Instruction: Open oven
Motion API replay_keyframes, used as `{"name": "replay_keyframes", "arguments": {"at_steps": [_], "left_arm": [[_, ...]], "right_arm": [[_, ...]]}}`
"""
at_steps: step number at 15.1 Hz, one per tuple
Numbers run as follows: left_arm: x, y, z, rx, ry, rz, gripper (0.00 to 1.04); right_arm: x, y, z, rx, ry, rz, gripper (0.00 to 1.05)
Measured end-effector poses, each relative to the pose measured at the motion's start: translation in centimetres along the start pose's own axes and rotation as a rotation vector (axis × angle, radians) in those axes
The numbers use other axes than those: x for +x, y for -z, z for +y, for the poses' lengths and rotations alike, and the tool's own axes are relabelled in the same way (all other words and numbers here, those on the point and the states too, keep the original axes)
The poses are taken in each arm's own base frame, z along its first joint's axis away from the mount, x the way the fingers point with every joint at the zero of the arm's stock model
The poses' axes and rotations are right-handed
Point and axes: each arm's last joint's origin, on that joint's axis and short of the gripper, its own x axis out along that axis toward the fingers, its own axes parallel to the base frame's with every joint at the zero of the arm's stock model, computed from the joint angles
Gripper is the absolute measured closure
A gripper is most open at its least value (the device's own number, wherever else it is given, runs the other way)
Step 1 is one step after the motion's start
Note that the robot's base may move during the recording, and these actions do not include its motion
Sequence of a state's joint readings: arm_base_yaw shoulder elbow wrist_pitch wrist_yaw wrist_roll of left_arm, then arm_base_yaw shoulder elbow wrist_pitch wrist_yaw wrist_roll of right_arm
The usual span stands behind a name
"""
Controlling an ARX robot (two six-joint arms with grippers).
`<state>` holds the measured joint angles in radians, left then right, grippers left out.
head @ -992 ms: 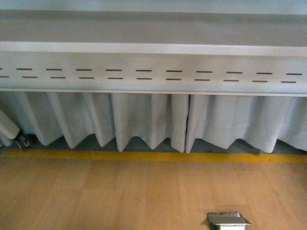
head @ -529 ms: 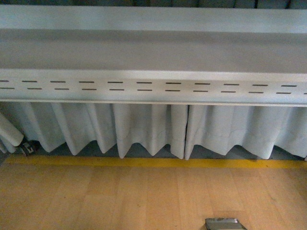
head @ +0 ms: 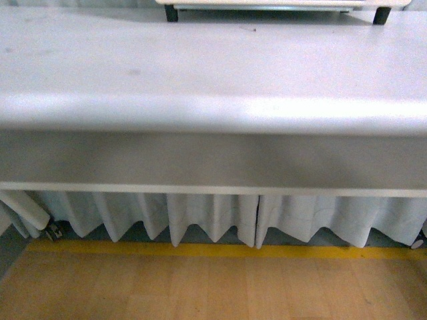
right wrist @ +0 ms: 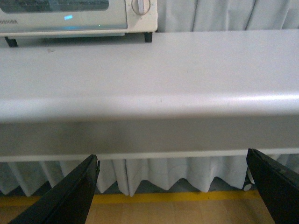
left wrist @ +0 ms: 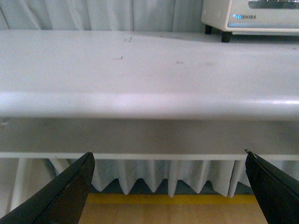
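The cream-white oven stands at the far side of the white table. In the front view only its bottom edge (head: 280, 4) and two dark feet show at the top. The left wrist view shows its lower left corner (left wrist: 252, 18) with the brand lettering. The right wrist view shows its lower right part (right wrist: 79, 18) with glass door and one beige knob (right wrist: 141, 5). My left gripper (left wrist: 169, 186) is open and empty, below and in front of the table's front edge. My right gripper (right wrist: 173, 189) is open and empty, at the same low height. Neither arm shows in the front view.
The white table (head: 213, 73) has a thick rounded front edge and a grey apron below. White pleated curtains (head: 213, 217) hang under it. A yellow line (head: 213, 250) crosses the wooden floor (head: 200, 287). A castor (head: 52, 231) shows at the lower left.
The front view has risen: the slotted rail and the floor plate have gone out of view, and the table top and the oven's bottom edge have come into view.
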<state>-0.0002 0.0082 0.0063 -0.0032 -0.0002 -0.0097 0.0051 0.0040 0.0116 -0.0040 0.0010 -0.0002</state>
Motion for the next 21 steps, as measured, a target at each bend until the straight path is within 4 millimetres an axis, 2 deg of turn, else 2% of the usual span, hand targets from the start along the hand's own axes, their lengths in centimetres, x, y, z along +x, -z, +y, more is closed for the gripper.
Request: {"name": "replay_keyframes", "arguments": {"at_steps": [21], "left_arm": [[0.0,0.0,0.0,0.0,0.0,0.0,0.07]], "right_arm": [[0.0,0.0,0.0,0.0,-0.001,0.0,0.07]]}}
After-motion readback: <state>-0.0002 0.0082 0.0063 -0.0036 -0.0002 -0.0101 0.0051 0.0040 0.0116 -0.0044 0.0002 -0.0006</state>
